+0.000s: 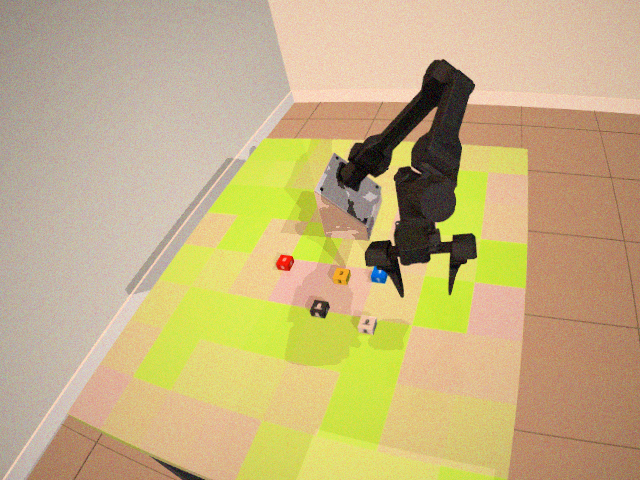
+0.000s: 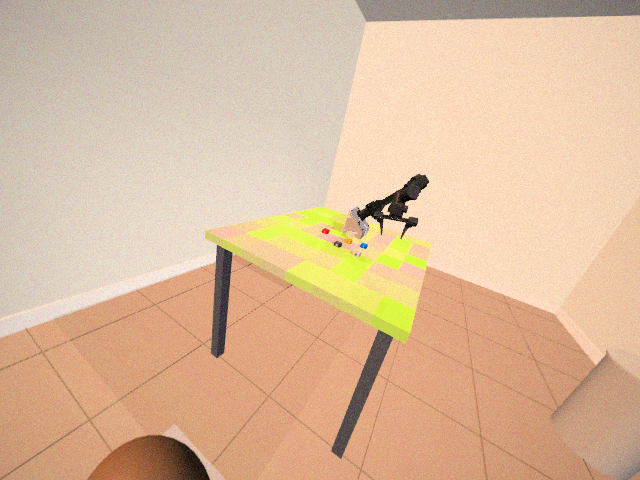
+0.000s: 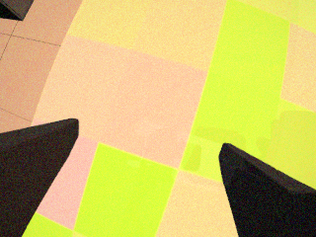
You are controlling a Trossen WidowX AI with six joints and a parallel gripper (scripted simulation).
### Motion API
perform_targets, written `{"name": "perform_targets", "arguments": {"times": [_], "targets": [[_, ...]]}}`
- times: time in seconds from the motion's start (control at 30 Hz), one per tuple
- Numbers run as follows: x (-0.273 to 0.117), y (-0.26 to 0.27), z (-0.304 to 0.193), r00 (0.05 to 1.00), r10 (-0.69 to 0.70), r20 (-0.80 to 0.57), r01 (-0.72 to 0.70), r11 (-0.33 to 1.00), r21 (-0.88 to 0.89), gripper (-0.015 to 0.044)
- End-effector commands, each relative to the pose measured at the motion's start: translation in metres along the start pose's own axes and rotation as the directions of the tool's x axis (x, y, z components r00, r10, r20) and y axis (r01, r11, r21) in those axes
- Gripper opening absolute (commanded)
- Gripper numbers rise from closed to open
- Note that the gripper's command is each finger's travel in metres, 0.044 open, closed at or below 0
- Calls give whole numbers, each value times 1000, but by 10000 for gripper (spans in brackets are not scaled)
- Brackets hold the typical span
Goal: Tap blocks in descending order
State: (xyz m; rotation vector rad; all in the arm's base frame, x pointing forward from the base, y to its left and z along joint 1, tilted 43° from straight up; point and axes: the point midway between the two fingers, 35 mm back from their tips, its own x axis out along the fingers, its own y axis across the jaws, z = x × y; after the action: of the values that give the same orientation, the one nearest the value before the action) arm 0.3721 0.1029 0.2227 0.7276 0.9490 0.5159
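Observation:
My gripper (image 1: 425, 295) (image 2: 391, 236) (image 3: 150, 138) is open and empty, held above the table with its tips pointing down, to the right of the blocks. A blue block (image 1: 378, 274) (image 2: 363, 245) is the nearest to it, partly behind the left finger in the top view. An orange block (image 1: 341, 276) (image 2: 348, 241) lies left of the blue one. A red block (image 1: 284, 262) (image 2: 325, 230) is farthest left. A black block (image 1: 320, 308) (image 2: 337, 243) and a white block (image 1: 367, 324) (image 2: 357, 253) lie nearer the front. The digits are too small to read. No block shows in the wrist view.
The arm's wedge-shaped grey base mount (image 1: 345, 217) (image 2: 355, 226) stands behind the blocks. The patchwork table (image 1: 222, 382) (image 2: 320, 273) has its right edge beyond the gripper. A grey wall (image 1: 103, 129) runs along the left side.

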Motion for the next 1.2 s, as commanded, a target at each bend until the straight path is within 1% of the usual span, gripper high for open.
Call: {"name": "perform_targets", "arguments": {"times": [0.0, 0.17, 0.3, 0.4, 0.53, 0.67, 1.17], "targets": [[-2, -74, 4, 990, -133, -36, 134, 991, 7, 400], [-20, -170, -9, 957, -260, -126, 263, 965, 11, 400], [-42, -238, -37, 926, -302, -228, 314, 949, 19, 400], [-61, -282, -69, 905, -288, -312, 313, 949, 31, 400], [-87, -325, -121, 890, -201, -409, 248, 967, 63, 400], [-99, -340, -151, 888, -126, -442, 183, 979, 88, 400], [-100, -340, -153, 888, -121, -443, 178, 980, 89, 400]]}}
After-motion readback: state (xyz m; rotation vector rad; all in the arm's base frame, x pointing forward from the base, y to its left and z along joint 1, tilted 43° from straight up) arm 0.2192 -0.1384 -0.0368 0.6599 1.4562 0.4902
